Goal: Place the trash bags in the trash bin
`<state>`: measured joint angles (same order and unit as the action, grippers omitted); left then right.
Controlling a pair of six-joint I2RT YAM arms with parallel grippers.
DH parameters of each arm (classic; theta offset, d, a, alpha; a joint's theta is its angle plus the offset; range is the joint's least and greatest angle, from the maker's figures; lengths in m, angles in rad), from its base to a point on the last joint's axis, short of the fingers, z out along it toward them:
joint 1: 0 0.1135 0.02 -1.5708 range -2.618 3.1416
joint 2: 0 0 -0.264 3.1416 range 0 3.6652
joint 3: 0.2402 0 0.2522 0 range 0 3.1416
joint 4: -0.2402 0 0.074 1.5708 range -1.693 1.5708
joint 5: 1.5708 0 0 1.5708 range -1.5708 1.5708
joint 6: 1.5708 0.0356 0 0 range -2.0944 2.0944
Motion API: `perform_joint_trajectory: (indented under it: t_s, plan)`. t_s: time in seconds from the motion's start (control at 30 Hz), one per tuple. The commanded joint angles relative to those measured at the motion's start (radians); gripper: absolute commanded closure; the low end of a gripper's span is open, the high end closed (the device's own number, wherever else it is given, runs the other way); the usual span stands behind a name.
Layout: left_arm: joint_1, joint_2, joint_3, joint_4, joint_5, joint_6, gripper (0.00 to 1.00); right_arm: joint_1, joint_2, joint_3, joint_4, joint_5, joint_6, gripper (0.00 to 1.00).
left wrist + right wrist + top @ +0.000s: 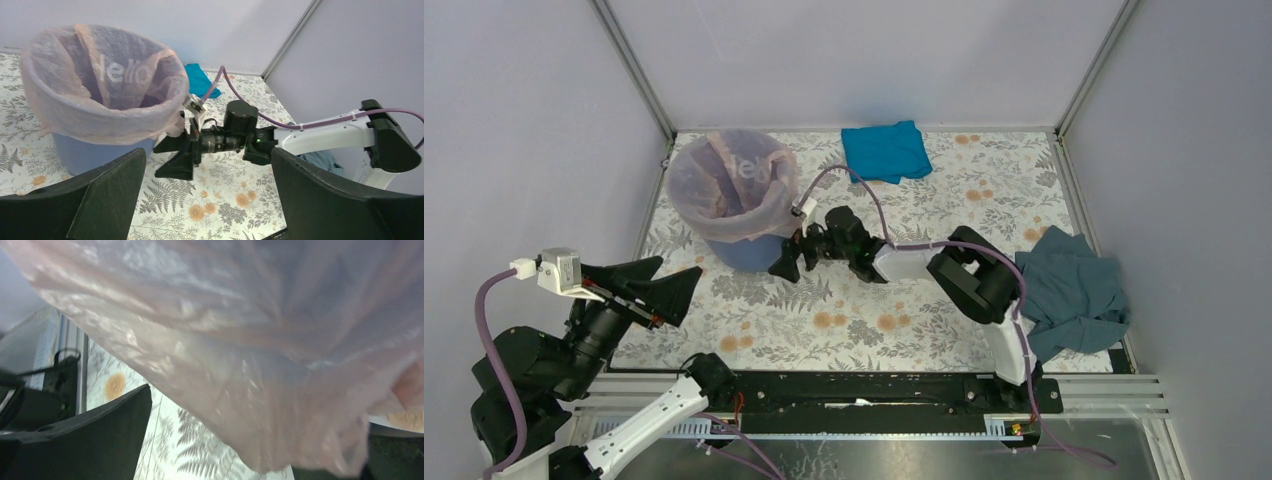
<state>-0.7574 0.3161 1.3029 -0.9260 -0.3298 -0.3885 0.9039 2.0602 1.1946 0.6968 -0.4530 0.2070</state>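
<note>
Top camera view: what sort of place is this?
Probably a robot test enclosure, not a home: plain panel walls on metal posts, a left arm and right arm mounted along a rail, a flowered tabletop staged with a bin.

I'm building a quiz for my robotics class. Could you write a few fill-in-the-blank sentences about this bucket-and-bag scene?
1. The lavender-blue bucket is lined with a pale-pink trash ____.
2. The right gripper, beside the bucket, has its jaws ____.
3. The left gripper holds ____.
4. The crumpled grey-blue cloth lies at the table's ____ edge.
Missing words: bag; open; nothing; right.
</note>
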Motion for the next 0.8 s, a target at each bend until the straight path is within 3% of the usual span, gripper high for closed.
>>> perform_joint_trajectory:
  t_s: [0.0, 0.13, 0.57, 0.67, 0.77]
  plan:
    - [-0.006, 0.010, -0.006, 0.035, -0.024, 0.014, 0.01, -0.007, 0.118, 0.164, 0.130, 0.016, 0.078, 0.00]
    - [-0.006, 0.020, 0.000, 0.035, -0.016, 0.006, 0.01, 0.018, 0.227, 0.342, 0.051, 0.014, 0.028, 0.00]
    - [-0.006, 0.053, -0.006, 0.046, -0.010, -0.016, 0.01, 0.135, 0.494, 0.819, -0.086, 0.005, 0.077, 0.00]
    - [-0.006, 0.055, -0.007, 0.053, -0.007, -0.024, 0.01, 0.162, 0.451, 0.778, -0.088, 0.032, 0.087, 0.00]
    - [-0.006, 0.056, -0.005, 0.058, 0.002, -0.039, 0.01, 0.163, 0.328, 0.595, -0.053, 0.091, 0.130, 0.00]
